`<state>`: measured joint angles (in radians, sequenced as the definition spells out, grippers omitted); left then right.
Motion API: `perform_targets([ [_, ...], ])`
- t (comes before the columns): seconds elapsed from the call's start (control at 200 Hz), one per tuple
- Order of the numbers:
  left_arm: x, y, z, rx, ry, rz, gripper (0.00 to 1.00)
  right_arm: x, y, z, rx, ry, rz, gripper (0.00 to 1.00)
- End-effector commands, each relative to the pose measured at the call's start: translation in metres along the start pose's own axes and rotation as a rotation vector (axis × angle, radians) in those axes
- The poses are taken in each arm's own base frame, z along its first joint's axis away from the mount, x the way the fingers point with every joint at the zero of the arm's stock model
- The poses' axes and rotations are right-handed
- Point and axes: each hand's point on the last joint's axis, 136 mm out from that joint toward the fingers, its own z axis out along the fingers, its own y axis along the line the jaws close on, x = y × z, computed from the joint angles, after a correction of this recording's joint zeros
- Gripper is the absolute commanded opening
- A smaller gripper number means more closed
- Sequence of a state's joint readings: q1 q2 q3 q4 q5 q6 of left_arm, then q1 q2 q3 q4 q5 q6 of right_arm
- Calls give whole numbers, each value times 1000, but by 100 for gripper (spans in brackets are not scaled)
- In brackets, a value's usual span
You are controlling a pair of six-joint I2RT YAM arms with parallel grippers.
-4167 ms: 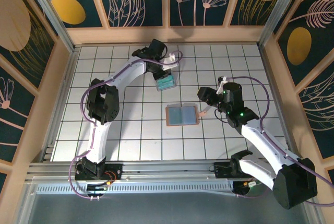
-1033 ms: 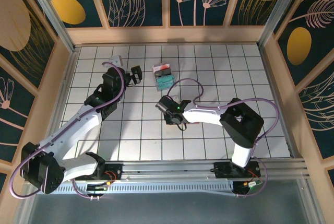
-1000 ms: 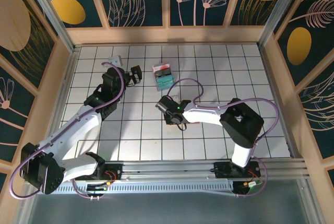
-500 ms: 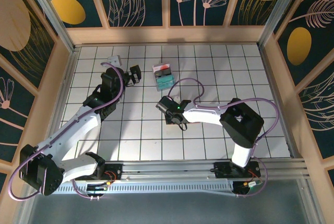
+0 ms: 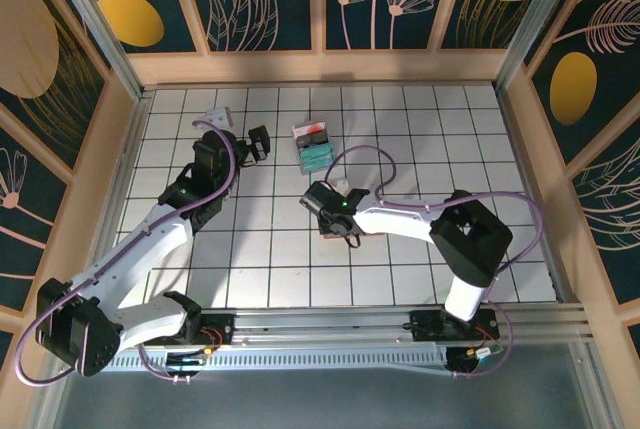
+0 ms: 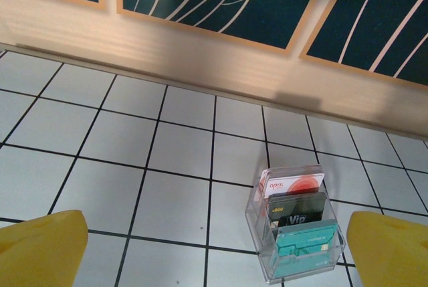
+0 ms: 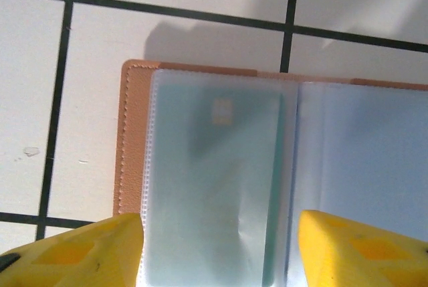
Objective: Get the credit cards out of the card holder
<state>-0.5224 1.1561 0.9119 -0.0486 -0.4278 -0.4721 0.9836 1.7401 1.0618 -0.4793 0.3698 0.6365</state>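
White tiles ruled with black lines cover the table (image 5: 400, 129). From its base the left arm (image 5: 150, 239) stretches toward 1 o'clock, and the left gripper (image 5: 258, 141) hangs at 9 o'clock of a clear stand (image 5: 315, 146). In the left wrist view its yellow fingers (image 6: 40, 247) sit wide apart with nothing between them.

From its elbow the right arm (image 5: 400, 221) stretches toward 9 o'clock. The right gripper (image 5: 330, 217) is low near the table's middle, at 6 o'clock of the stand.

In the right wrist view the card holder (image 7: 132, 140) lies open and flat on the tiles, its tan stitched border showing at 9 and 12 o'clock. The right fingers (image 7: 80, 247) are spread at 7 and 5 o'clock above it, gripping nothing.

The left clear sleeve holds a teal card (image 7: 221, 186) with a gold chip (image 7: 221, 110). Whether the right sleeve holds one is unclear.

The stand carries three cards: a red-and-white card (image 6: 292, 183) at the back, a black card (image 6: 297, 213) in the middle and a teal-green card (image 6: 304, 243) in front.
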Motion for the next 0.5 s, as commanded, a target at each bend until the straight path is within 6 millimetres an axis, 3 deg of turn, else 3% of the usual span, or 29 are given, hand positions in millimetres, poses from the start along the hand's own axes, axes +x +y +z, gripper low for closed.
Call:
perform_targets([
  [0.0, -2, 5, -4, -8, -14, 4, 99, -13, -3, -13, 2, -38, 35, 59],
  [0.18, 1, 5, -3, -5, -6, -1, 99, -5, 4, -2, -21, -7, 20, 53],
  [0.495, 3, 4, -3, 0, -1, -4, 99, 9, -1, 16, -32, 53, 37, 56],
])
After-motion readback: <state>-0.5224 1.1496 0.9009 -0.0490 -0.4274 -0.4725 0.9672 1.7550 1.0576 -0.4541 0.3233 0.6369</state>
